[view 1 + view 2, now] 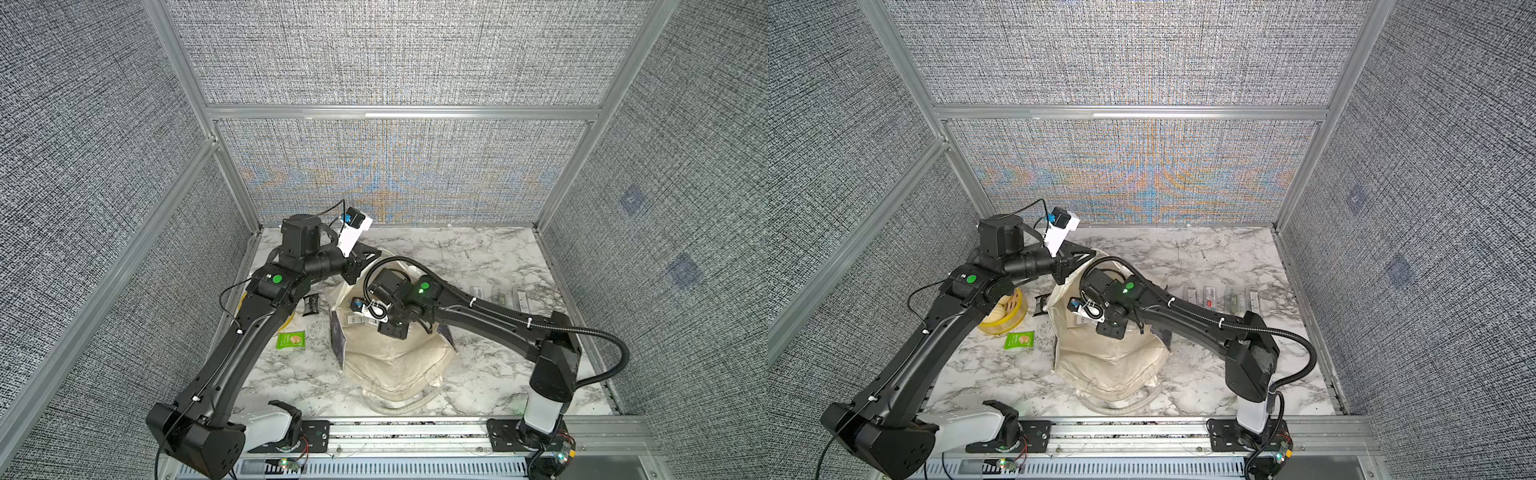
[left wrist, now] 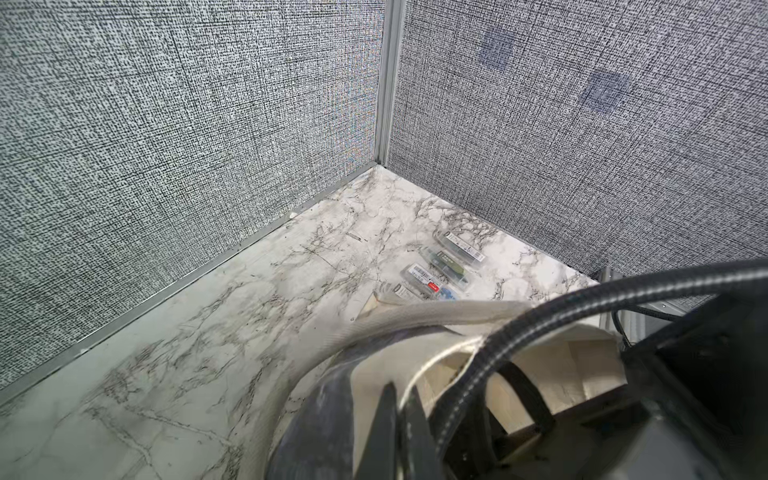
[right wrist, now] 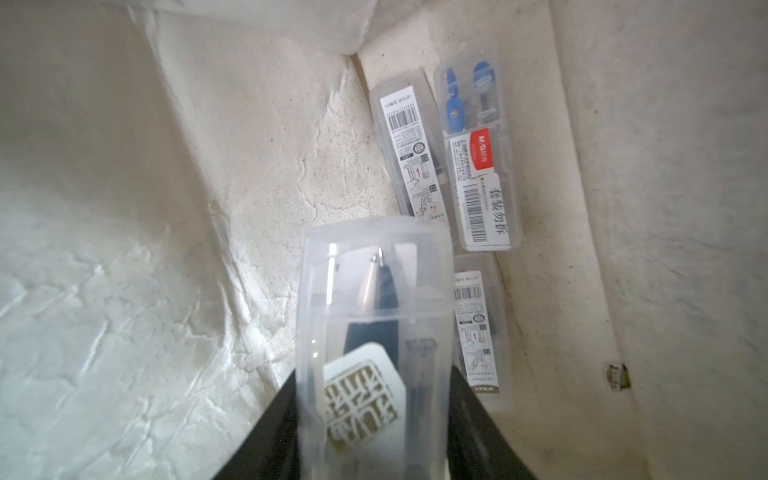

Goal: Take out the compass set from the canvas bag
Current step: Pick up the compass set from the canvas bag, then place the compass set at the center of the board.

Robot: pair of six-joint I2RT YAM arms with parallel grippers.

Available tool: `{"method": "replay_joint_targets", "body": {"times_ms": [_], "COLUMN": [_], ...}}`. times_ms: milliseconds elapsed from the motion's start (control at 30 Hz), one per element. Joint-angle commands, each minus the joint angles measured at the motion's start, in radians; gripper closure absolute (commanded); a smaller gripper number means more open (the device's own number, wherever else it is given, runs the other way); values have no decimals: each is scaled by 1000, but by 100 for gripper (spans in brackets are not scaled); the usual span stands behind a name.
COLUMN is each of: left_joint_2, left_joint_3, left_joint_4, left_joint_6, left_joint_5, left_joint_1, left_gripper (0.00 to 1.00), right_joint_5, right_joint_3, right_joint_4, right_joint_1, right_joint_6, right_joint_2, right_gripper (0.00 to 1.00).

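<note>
Our left gripper (image 2: 402,405) is clenched on the rim of the canvas bag (image 1: 395,357), propping its mouth open. Inside the bag, our right gripper (image 3: 374,399) grasps a clear-cased compass set (image 3: 374,291) above other cases (image 3: 478,166). Next, we judge, comes a straight lift clear of the rim, toward the row of cases (image 1: 1221,297) on the surface (image 1: 478,257).

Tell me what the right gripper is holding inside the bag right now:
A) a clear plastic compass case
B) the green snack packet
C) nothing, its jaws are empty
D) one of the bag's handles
A: the right wrist view shows the right gripper closed on a clear compass case inside the canvas bag.
</note>
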Motion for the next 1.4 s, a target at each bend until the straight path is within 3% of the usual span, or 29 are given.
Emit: {"method": "replay_joint_targets", "body": {"times_ms": [0, 400, 533, 667, 833, 1033, 1167, 1367], "left_joint_2": [-2, 3, 10, 12, 7, 7, 8, 2], "left_joint_3": [1, -6, -4, -4, -4, -3, -4, -4], "left_joint_4": [76, 80, 79, 83, 80, 81, 79, 74], "left_joint_6": [-2, -7, -7, -12, -8, -7, -7, -3], "left_joint_5": [4, -2, -1, -1, -4, -2, 1, 2], "left_joint_1": [3, 3, 3, 3, 3, 3, 3, 3], "left_gripper": [100, 100, 100, 100, 100, 100, 100, 100], "right_joint_5": [9, 19, 51, 159, 221, 179, 99, -12], "right_joint_3": [30, 279, 258, 214, 76, -189, -421, -728], "right_joint_4": [-32, -171, -162, -169, -169, -189, -146, 61], "right_joint_1": [17, 101, 99, 55, -86, -323, -382, -390], "right_joint_6": [14, 57, 84, 126, 245, 572, 741, 922], "right_joint_2": [-42, -254, -372, -443, -572, -672, -689, -661], "right_gripper": [53, 53, 52, 52, 52, 56, 59, 58]}}
